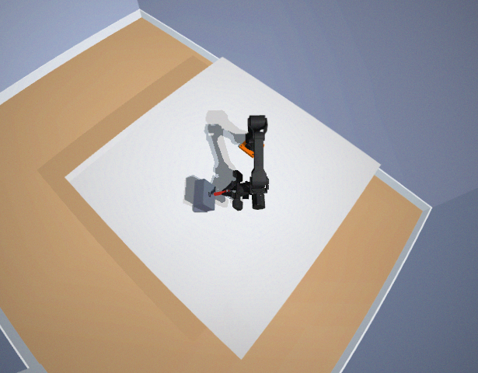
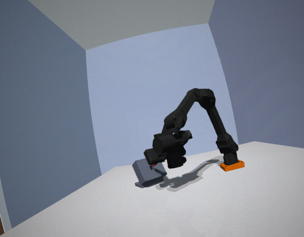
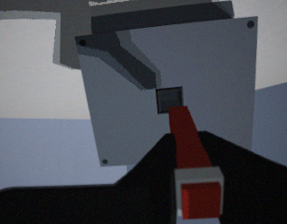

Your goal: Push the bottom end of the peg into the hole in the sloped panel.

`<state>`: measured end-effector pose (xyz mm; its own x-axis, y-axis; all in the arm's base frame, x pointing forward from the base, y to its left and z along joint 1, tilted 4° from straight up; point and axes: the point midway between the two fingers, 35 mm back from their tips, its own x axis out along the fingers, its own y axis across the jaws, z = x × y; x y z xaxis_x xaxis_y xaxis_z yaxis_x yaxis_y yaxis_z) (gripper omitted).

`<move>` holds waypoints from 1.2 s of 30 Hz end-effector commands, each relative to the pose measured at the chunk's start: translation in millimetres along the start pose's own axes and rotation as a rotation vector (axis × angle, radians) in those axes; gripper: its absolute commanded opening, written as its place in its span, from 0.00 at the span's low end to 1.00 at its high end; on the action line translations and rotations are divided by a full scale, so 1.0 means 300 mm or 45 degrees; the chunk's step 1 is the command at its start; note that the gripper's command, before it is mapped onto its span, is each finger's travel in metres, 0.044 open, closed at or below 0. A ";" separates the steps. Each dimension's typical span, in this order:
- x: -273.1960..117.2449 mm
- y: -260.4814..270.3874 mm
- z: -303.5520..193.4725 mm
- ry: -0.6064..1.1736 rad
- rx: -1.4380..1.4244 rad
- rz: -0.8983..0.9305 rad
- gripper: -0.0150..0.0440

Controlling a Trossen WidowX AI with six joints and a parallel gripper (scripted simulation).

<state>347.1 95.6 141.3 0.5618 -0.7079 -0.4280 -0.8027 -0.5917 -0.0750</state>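
The pincer [image 3: 198, 161] is clamped on the upper end of a stiff, light-looking, flat-sided peg [image 3: 184, 135], its tip at the hole [image 3: 170, 99].

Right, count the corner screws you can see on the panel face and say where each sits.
3 on the panel: top right corner, top left corner, bottom left corner. A fourth at the bottom right may be hidden behind the gripper holding the red peg.

Tan floor [image 1: 90, 260] – blue walls [image 2: 44, 114]
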 end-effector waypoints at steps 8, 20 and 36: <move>0.050 0.005 0.002 0.007 -0.015 0.006 0.25; 0.064 0.001 -0.003 0.006 0.001 0.001 0.25; 0.064 0.006 0.001 0.006 0.001 0.001 0.25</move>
<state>357.5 81.5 133.9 0.5633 -0.7096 -0.4232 -0.8021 -0.5926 -0.0739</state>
